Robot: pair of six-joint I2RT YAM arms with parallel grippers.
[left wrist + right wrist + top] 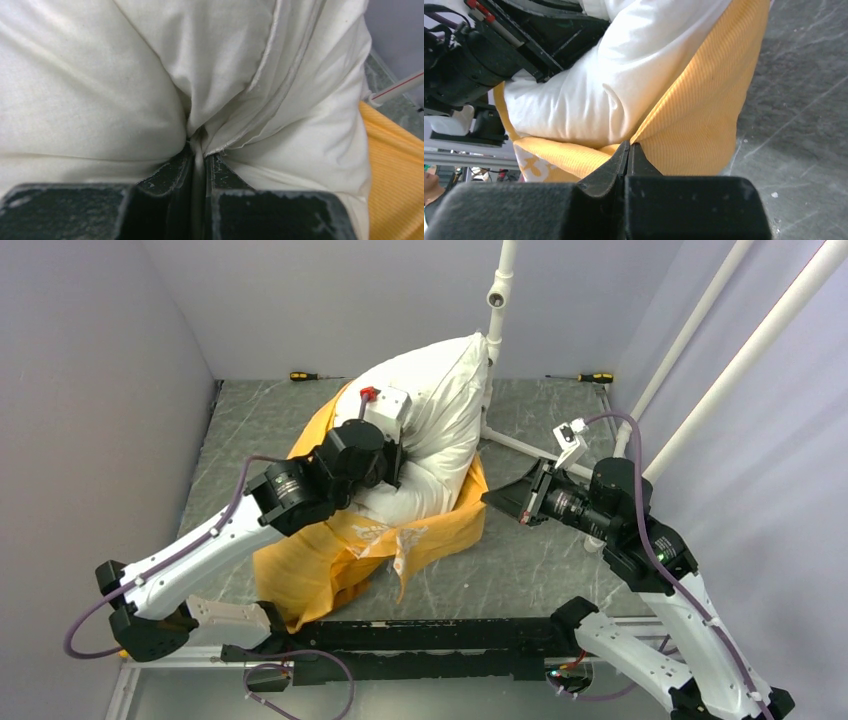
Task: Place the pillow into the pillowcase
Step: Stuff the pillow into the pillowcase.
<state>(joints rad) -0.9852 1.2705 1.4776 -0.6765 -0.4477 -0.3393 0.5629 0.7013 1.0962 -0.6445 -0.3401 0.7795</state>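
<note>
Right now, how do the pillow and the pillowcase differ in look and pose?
Colour: the pillow is plain white, the pillowcase orange-yellow. Shape: the pillow is plump and rears up off the table; the pillowcase lies limp and crumpled around its lower end. Grip: the left gripper pinches a pillow fold, the right gripper the pillowcase edge. Both are soft fabric.

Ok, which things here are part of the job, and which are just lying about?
In the job: the pillow, pinched by the left gripper; the pillowcase, its edge pinched by the right gripper.
Lying about: far-left screwdriver; far-right screwdriver; white pipe stand.
</note>
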